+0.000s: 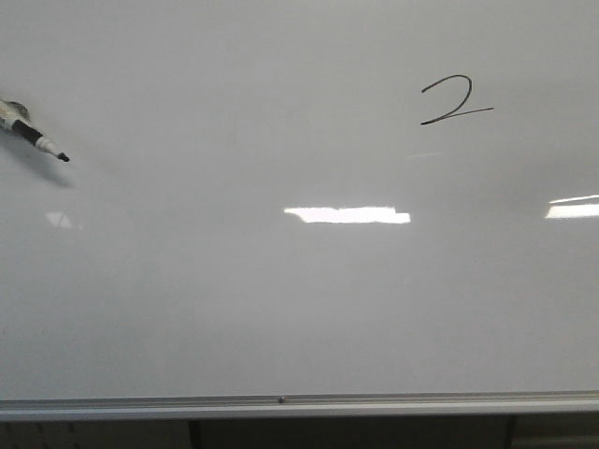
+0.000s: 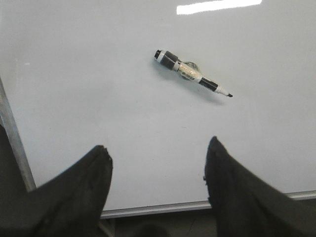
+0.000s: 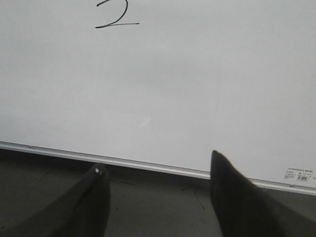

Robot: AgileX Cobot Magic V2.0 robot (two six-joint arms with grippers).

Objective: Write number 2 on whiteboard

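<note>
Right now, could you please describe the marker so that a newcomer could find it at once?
Look at the whiteboard, far left side in the front view. The marker lies there, uncapped, black tip pointing right. It is the only loose object on the board; the number 2 is ink, far right.

Right gripper (image 3: 157, 170) (empty, spread) above whiteboard (image 3: 197, 89) bearing number 2 (image 3: 114, 15)

Light is even and rather dim, greying the glossy whiteboard (image 1: 234, 309). Overhead lamps mirror as bright glare bars at its centre and right edge in the front view, and another shows in the left wrist view. The marker (image 1: 37, 140) casts a soft shadow just beside it. All pictures are slightly grainy; both wrist views show dark, soft-edged fingers (image 2: 79, 192) nearly in silhouette.
</note>
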